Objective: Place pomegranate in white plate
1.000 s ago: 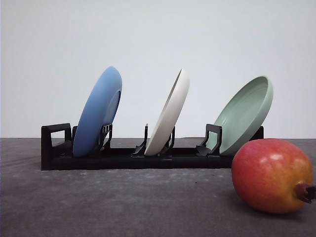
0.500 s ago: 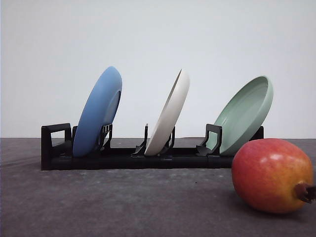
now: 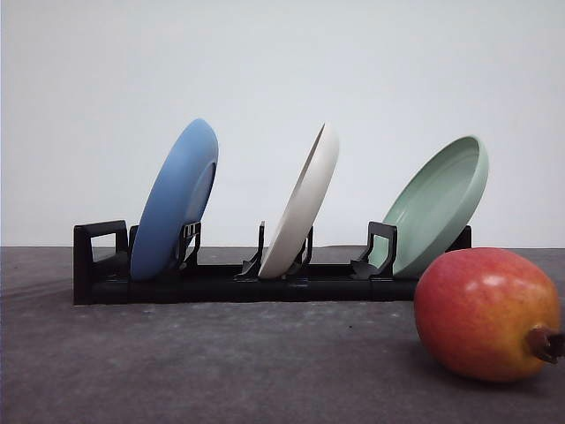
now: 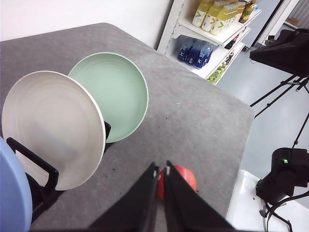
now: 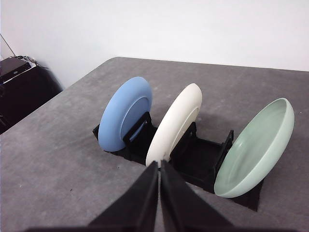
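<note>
Table: dark grey felt-like top (image 3: 221,362), carrying a rack, three plates and one fruit; white wall behind its far edge.
Rack: black slotted plate stand (image 3: 221,281), set crosswise along the far part of the table, three slots in a row.
Blue plate: stands on edge in the rack's left slot (image 3: 177,201), tilted, its top leaning toward the right end of the rack.
White plate: cream-toned, matte, raised rim (image 3: 305,205); stands on edge in the middle slot, tilted the same way as its neighbours, apart from both. Nothing lies in it.
Mint-green plate: stands in the right slot (image 3: 441,203), leaning furthest of the three, hollow side facing left and up.
Pomegranate: red skin fading to yellow-orange (image 3: 487,314); rests on the table near its front edge, on the near side of the rack's right end, just in front of the mint-green plate and well apart from the white plate. Dark crown stub points right.
Left gripper: dark fingers brought together, tips almost touching, nothing between them (image 4: 161,170); held above the table, with the pomegranate partly covered behind the tips in the left wrist view.
Right gripper: fingers pressed together, holding nothing (image 5: 159,164); poised above the table on the near side of the rack, the tips lined up with the lower rim of the white plate in the right wrist view.
</note>
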